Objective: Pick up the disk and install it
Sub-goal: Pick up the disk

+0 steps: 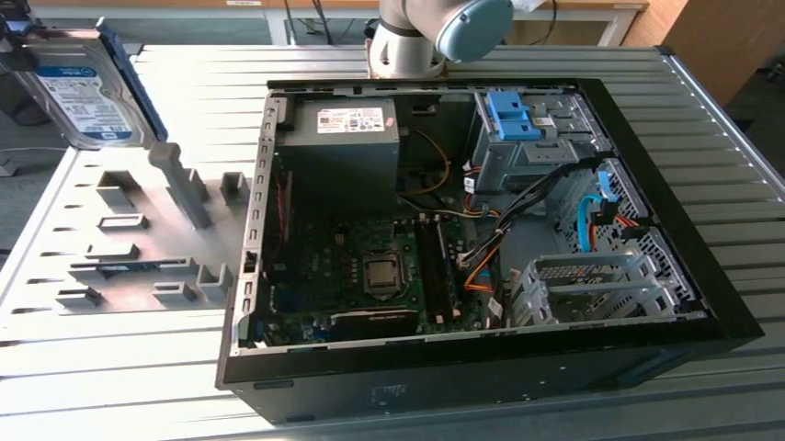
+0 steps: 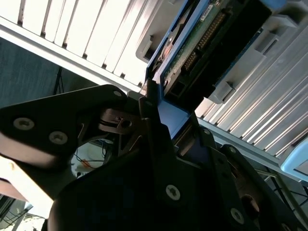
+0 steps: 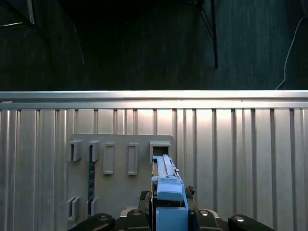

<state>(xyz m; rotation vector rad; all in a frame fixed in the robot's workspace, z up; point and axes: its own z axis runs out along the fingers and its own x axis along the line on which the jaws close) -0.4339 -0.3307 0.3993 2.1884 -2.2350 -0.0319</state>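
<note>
Exterior view: computer case (image 1: pixel 491 378) holds a power supply (image 1: pixel 344 142); gripper (image 3: pixel 169 204) pinches the disk (image 1: pixel 84 92) outside it.

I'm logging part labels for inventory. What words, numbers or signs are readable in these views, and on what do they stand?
No text can be read for certain.
White-and-blue label on the disk: print too small to read.
White sticker on the power supply: print too small to read.
Small badge on the computer case: blurred, unreadable.
</note>
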